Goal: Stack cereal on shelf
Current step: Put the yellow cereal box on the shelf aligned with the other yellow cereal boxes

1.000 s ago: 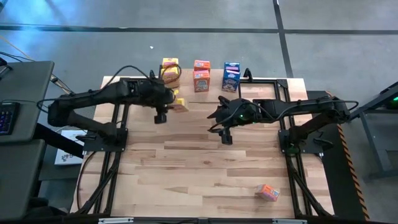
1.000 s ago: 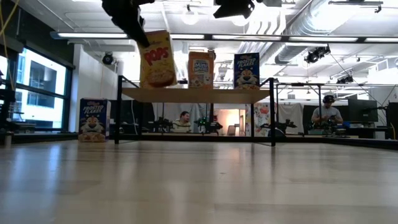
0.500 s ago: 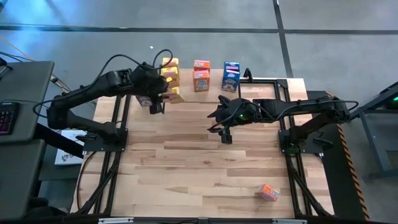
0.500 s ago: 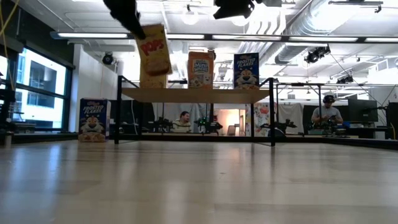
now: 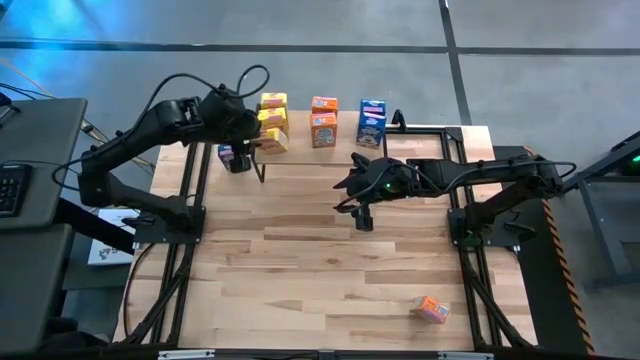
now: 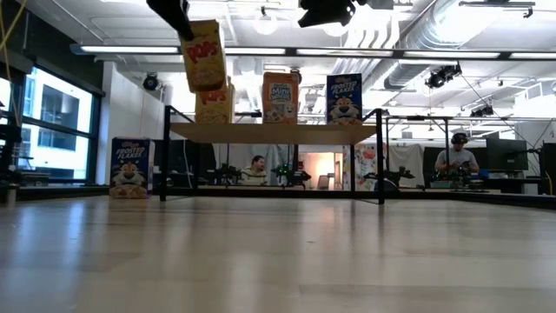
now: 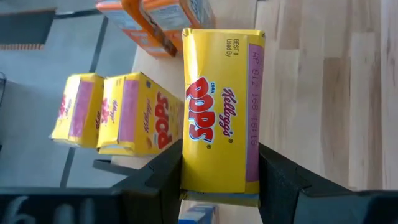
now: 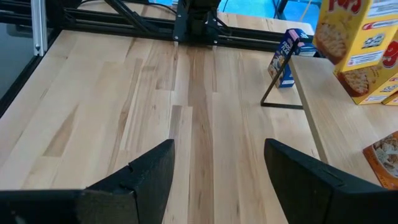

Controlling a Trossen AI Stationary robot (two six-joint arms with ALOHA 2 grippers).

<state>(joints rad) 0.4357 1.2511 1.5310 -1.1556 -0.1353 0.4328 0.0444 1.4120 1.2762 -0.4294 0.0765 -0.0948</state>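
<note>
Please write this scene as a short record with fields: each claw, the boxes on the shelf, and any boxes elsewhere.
left claw: shut on yellow Pops box, held above shelf
right claw: open, empty, over table
on shelf: two more Pops boxes, two orange boxes, two blue boxes
elsewhere: Frosted Flakes box beside shelf; orange box near table's front right

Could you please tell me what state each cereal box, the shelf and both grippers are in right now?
Left gripper: shut on the Pops box, held above the shelf.
Right gripper: open, empty, over the table.
Yellow boxes on shelf: standing.
Mini-Wheats boxes: upright on shelf.
Blue boxes on shelf: upright.
Orange box: lying on the table.
</note>
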